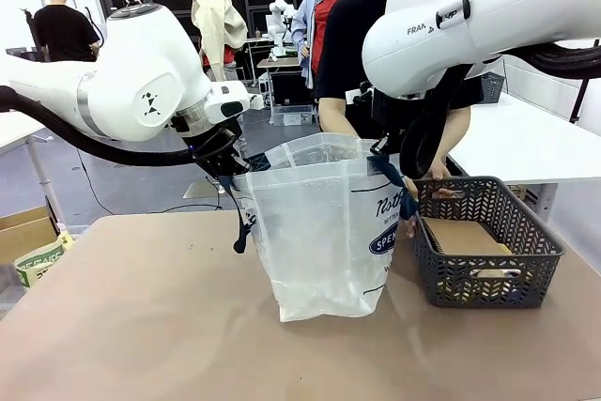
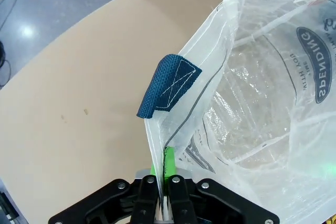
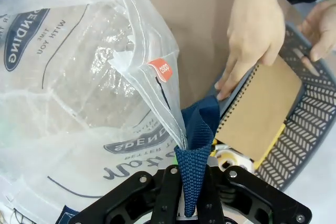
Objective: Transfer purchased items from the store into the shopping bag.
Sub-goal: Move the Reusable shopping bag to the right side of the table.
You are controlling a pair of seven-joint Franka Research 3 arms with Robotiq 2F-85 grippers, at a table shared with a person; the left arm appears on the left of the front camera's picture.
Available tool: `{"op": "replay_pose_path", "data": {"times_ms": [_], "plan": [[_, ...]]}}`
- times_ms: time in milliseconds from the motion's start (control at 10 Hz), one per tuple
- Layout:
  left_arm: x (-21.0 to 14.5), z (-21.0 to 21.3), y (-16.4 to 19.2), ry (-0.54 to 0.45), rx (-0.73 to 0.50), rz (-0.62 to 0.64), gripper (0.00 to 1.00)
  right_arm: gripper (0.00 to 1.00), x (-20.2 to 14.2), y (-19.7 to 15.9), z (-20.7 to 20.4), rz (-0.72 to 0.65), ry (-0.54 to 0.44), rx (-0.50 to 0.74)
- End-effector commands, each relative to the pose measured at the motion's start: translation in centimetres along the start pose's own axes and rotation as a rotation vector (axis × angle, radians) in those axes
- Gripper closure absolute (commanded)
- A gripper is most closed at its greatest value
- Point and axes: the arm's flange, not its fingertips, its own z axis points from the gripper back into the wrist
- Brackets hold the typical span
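So basically the tall translucent clear plastic shopping bag (image 1: 324,232) with the navy oval logo is stood upright on the tan table (image 1: 141,326) and stretched open from both sides, presumably so stuff can be dropped straight in. The left gripper (image 2: 164,182) is clamped fully shut on the bag's thin plastic rim, just below one dark navy strap handle (image 2: 168,85), which is left flopped over. The right gripper (image 3: 189,182) is pinched tight on the other navy woven strap (image 3: 197,129) at the opposite rim. Just beside the bag sits the dark grey openwork plastic basket (image 1: 488,279), where a brown spiral-bound cardboard notebook (image 3: 260,111) is being touched at its edge by the person's hand (image 3: 252,30), probably to be lifted out. A pale round item (image 3: 231,158) can be seen under it. Nothing seems to be in the bag yet.
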Motion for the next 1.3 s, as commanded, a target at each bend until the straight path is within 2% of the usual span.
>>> {"op": "replay_pose_path", "data": {"times_ms": [0, 1200], "plan": [[-0.09, -0.11, -0.04, 0.002, 0.016, 0.012, 1.00, 1.00, 0.06, 0.02, -0.01, 0.001, 0.010, 0.003], [-0.09, -0.11, -0.04, 0.002, 0.016, 0.012, 1.00, 1.00, 0.06, 0.02, -0.01, 0.001, 0.010, 0.003]]}}
